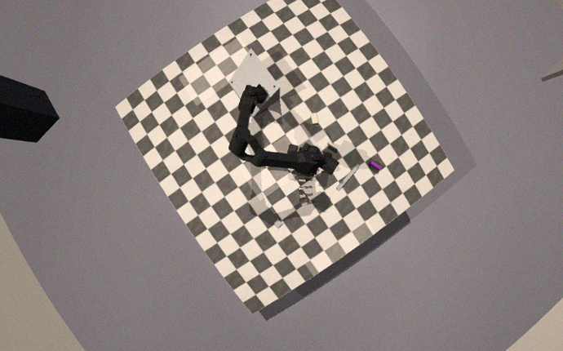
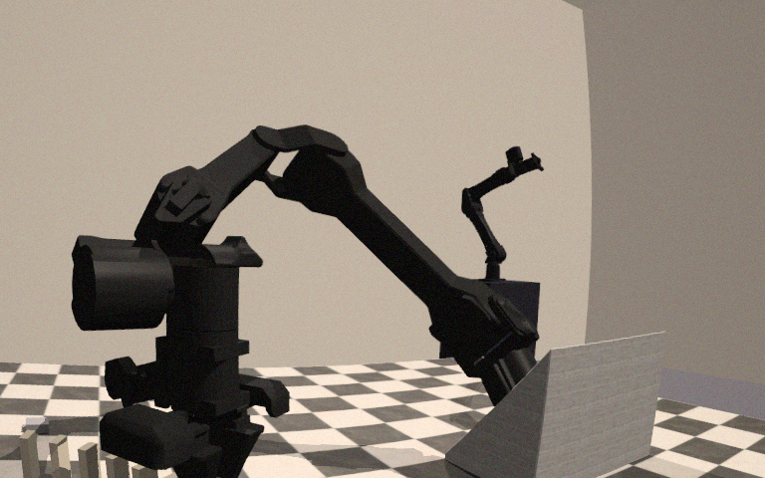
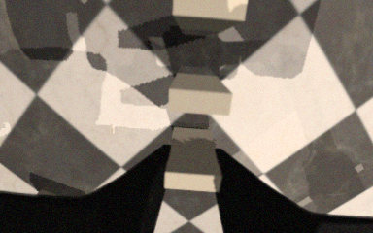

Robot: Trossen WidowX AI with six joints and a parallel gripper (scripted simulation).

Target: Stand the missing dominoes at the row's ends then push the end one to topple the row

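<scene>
My gripper [image 3: 191,152] [image 2: 222,450] [image 1: 314,166] is shut on a cream domino [image 3: 190,181] and holds it upright, low over the checkered table [image 1: 223,234]. In the wrist view the held domino lines up with the standing row: the nearest standing domino [image 3: 199,94] is just ahead of it, and another [image 3: 210,9] stands beyond at the top edge. In the exterior view the row [image 2: 58,455] stands at the bottom left, close beside my gripper; the held domino is hidden there. From above, the row [image 1: 306,191] shows just below my wrist.
A loose cream domino [image 1: 314,117] lies flat behind the arm. A grey bar [image 1: 347,177] and a purple block [image 1: 375,165] lie to the right. A grey wedge [image 2: 564,405] stands by the arm's base. A small grey piece [image 1: 278,223] lies further forward.
</scene>
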